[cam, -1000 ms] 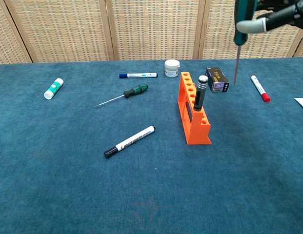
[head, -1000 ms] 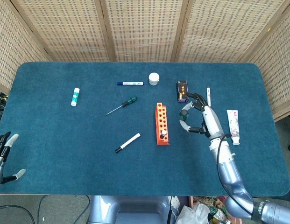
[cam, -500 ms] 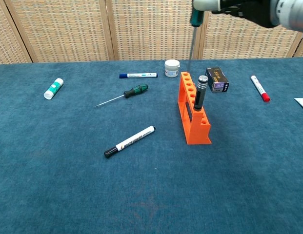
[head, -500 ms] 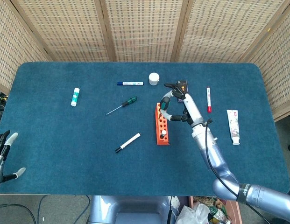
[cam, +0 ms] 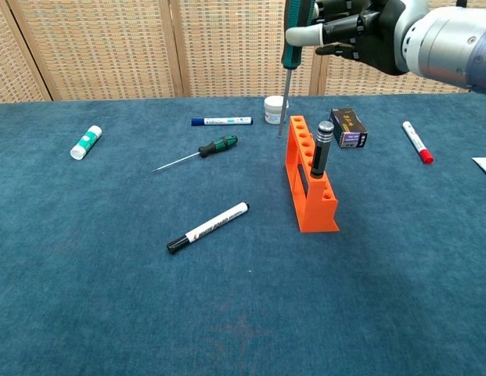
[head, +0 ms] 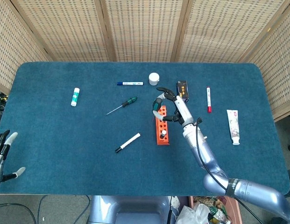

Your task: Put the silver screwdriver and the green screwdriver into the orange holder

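Observation:
The orange holder [head: 162, 127] [cam: 311, 182] stands mid-table, with the silver-topped screwdriver [cam: 322, 146] upright in a near hole. My right hand [head: 169, 108] [cam: 360, 31] grips a green-handled screwdriver [cam: 290, 43] upright above the holder's far end. Its tip hangs just left of the far holes, apart from them. A second green screwdriver [head: 123, 105] [cam: 197, 153] lies flat on the cloth left of the holder. My left hand [head: 2, 156] waits at the table's near left corner, fingers apart and empty.
A blue marker [head: 130, 83], a white jar [head: 154, 78] and a black box [head: 182, 90] lie behind the holder. A red marker [head: 208, 99] and a tube [head: 233, 126] are on the right. A white marker [head: 127, 143] lies near front, a glue stick [head: 75, 96] far left.
My right hand has carried the upright screwdriver leftward, from right of the holder to above its far end. The left hand has not moved.

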`<act>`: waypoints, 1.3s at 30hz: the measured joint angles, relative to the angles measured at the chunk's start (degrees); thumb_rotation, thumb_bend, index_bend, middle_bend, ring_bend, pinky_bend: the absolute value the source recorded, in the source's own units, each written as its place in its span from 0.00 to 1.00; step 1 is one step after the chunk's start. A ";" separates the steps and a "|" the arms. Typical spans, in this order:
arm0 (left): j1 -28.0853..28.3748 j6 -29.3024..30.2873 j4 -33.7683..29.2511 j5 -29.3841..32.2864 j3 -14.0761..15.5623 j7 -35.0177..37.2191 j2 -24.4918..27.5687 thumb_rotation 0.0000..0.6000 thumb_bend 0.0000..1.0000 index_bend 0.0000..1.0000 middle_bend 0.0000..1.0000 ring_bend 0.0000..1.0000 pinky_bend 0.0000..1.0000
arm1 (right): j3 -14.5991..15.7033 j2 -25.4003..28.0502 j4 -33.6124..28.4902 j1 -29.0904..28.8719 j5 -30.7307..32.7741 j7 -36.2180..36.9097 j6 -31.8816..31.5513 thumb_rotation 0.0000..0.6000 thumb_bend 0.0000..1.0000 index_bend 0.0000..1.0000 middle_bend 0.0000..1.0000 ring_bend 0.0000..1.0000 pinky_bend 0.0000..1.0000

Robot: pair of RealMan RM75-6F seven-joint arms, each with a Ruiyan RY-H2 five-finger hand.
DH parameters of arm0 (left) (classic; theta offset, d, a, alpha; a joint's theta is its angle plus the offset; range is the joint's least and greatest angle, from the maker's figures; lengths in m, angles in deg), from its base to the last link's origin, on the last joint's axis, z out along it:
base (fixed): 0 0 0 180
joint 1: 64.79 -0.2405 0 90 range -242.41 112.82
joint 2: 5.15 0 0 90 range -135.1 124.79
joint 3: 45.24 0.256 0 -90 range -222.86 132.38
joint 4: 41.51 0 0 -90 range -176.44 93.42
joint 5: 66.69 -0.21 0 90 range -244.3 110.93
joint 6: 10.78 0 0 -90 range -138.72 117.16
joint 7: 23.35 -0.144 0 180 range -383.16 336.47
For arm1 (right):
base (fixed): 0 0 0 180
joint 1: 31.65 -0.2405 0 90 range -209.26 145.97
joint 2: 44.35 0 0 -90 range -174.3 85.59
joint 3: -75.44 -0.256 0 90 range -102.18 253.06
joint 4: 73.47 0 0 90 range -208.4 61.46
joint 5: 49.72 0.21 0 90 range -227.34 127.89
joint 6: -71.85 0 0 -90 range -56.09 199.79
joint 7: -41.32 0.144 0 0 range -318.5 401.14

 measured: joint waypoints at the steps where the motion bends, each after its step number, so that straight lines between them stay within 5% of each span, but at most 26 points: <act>1: 0.00 -0.01 -0.03 0.04 -0.01 0.09 0.05 1.00 0.00 0.00 0.00 0.00 0.00 | 0.07 -0.14 0.19 -0.09 0.09 -0.09 -0.05 1.00 0.43 0.68 0.13 0.00 0.01; 39: 0.21 -0.38 0.09 0.44 0.03 -0.38 -0.26 1.00 0.00 0.00 0.00 0.00 0.00 | 1.25 0.25 4.70 0.74 -0.24 2.97 1.53 1.00 0.43 0.69 0.13 0.00 0.01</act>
